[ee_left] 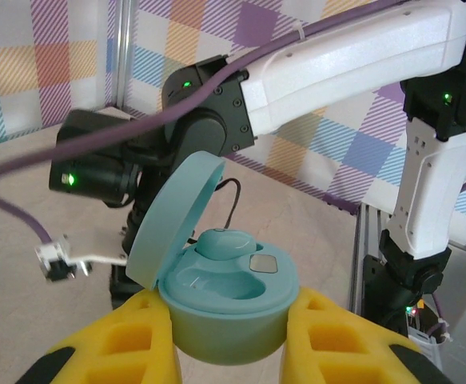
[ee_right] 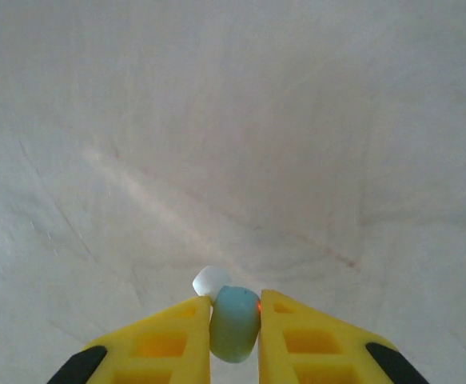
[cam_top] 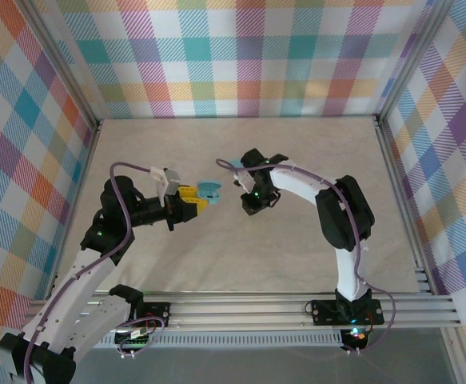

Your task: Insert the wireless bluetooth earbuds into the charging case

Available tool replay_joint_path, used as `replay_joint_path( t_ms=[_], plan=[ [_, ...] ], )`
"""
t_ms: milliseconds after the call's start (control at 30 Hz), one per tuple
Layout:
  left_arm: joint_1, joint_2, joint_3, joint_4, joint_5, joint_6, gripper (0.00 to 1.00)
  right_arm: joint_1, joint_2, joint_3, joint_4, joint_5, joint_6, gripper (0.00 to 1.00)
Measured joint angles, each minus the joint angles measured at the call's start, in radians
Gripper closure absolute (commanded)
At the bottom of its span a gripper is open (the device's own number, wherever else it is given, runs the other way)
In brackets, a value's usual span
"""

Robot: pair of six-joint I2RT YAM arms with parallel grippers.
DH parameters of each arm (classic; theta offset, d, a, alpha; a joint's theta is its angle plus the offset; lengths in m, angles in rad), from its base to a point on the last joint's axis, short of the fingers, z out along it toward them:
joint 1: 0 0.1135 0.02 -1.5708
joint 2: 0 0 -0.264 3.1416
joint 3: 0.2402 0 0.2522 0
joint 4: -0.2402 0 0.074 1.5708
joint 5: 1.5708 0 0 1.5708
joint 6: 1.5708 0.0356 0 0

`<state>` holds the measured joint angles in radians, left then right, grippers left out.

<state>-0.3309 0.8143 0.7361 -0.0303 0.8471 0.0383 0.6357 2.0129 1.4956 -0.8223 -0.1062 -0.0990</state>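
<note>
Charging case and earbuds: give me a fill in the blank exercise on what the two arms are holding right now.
1. The left gripper is shut on the charging case, whose lid is ____.
2. The right gripper pinches a pale-blue ____.
3. In the case, one earbud is seated and the pocket beside it is ____.
4. The fingers of both grippers are coloured ____.
Missing words: open; earbud; empty; yellow.
</note>
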Motion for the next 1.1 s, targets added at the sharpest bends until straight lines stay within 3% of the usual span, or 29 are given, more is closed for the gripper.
replay_joint_path(
  t_ms=[200,267,367,533,700,933,1100],
  plan=[
    [0.000,0.003,0.000,0.007,0.000,-0.001,1.00,0.011,0.047,-0.009,-0.040,0.046,-0.153,0.73],
    [0.000,0.003,0.000,0.006,0.000,0.000,1.00,0.010,0.057,0.003,-0.055,0.068,-0.179,0.66],
    [0.000,0.003,0.000,0.006,-0.001,0.000,1.00,0.003,0.066,0.040,-0.064,0.099,-0.195,0.51],
    [0.000,0.003,0.000,0.002,-0.001,0.005,1.00,-0.024,0.063,0.107,-0.078,0.118,-0.140,0.49],
    [0.000,-0.002,0.000,-0.014,-0.001,0.011,1.00,-0.045,-0.026,0.069,-0.058,0.090,0.053,0.50],
    [0.000,-0.015,0.000,-0.020,0.000,0.011,1.00,-0.036,-0.256,-0.175,0.099,-0.003,0.505,0.68],
    [0.000,-0.023,0.000,-0.020,0.000,0.011,1.00,0.023,-0.268,-0.299,0.232,-0.069,0.713,0.75]
  ],
)
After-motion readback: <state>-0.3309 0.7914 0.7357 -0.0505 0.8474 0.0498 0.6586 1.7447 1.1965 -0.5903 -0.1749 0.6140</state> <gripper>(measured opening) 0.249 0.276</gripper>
